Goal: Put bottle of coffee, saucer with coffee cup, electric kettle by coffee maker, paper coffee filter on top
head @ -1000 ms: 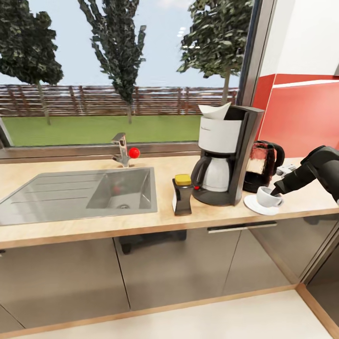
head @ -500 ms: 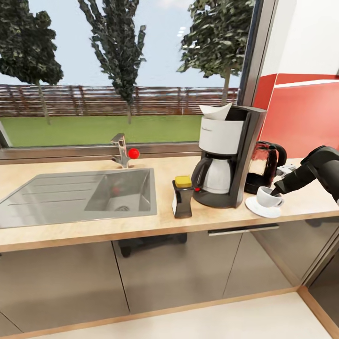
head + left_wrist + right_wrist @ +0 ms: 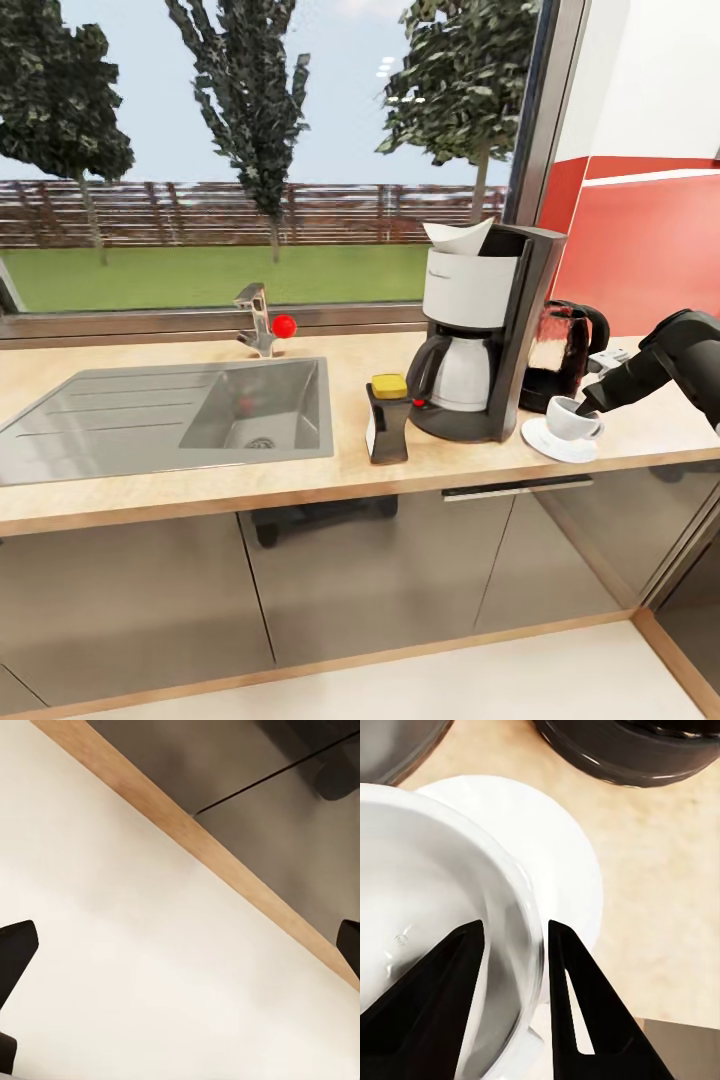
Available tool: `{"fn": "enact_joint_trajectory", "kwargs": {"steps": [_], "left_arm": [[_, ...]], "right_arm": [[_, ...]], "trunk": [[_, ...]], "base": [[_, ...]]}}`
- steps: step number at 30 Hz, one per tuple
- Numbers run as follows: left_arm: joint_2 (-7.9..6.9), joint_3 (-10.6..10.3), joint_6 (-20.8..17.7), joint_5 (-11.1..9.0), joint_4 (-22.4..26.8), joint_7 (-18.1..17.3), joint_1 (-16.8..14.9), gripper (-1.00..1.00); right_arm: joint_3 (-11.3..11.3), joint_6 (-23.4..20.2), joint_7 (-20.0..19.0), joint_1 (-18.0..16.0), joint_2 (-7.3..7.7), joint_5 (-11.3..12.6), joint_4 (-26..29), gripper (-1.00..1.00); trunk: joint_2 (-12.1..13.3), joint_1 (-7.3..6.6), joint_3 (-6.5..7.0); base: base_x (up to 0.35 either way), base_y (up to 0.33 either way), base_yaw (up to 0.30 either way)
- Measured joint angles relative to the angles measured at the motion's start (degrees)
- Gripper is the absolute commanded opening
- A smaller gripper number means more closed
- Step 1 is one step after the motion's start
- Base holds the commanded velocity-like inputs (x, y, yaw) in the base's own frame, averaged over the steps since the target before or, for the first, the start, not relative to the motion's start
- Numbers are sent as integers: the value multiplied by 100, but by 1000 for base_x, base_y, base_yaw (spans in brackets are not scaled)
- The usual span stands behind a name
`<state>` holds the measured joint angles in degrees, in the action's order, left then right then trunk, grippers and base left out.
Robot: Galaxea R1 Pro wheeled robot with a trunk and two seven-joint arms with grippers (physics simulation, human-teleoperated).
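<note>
The black coffee maker (image 3: 487, 335) stands on the beige kitchen countertop (image 3: 300, 470) with the white paper coffee filter (image 3: 456, 237) on top. Left of it and touching nothing is the bottle of coffee (image 3: 387, 418) with its yellow cap. The glass electric kettle (image 3: 562, 350) stands just behind and right of the machine. In front of the kettle lies the saucer (image 3: 548, 440) (image 3: 562, 847) with the coffee cup (image 3: 572, 419) (image 3: 427, 870) on it. My right gripper (image 3: 590, 402) (image 3: 514, 934) is shut on the cup's rim, one finger inside and one outside. My left gripper (image 3: 180, 952) is open over the floor.
A steel sink (image 3: 170, 410) with a tap (image 3: 258, 318) fills the counter's left part. A red backsplash (image 3: 640, 250) rises at the right. Grey cabinet fronts (image 3: 380, 570) and a wooden plinth strip (image 3: 225, 862) lie below, above the pale floor (image 3: 112, 945).
The head view slid slightly, so everything sits a few pixels off from a second ago. My right gripper stays on the cup, which has not moved on the saucer.
</note>
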<state>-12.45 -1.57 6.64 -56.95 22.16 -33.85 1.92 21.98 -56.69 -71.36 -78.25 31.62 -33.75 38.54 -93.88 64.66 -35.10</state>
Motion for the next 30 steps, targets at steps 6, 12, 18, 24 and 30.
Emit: {"fn": "enact_joint_trajectory", "kwargs": {"steps": [6,12,18,24,30], "left_arm": [[0,-1,0,0,2,-2,0,100],[0,-1,0,0,4,-2,0,100],[0,-2,0,0,8,-2,0,100],[0,-2,-3,0,9,-2,0,100],[0,-1,-8,0,3,0,0,100]], "right_arm": [[1,0,110,0,-1,-5,4,-100],[0,-6,315,0,-2,3,-3,-100],[0,-8,366,0,-2,12,-4,-100],[0,-8,370,0,-2,23,-4,-100],[0,-7,371,0,-2,30,-4,-100]], "trunk": [[-39,21,-18],[-279,153,-125],[-400,219,-179],[-481,264,-216],[-482,263,-215]], "base": [[0,0,0],[0,0,0],[0,0,0],[0,0,0],[52,0,0]]}}
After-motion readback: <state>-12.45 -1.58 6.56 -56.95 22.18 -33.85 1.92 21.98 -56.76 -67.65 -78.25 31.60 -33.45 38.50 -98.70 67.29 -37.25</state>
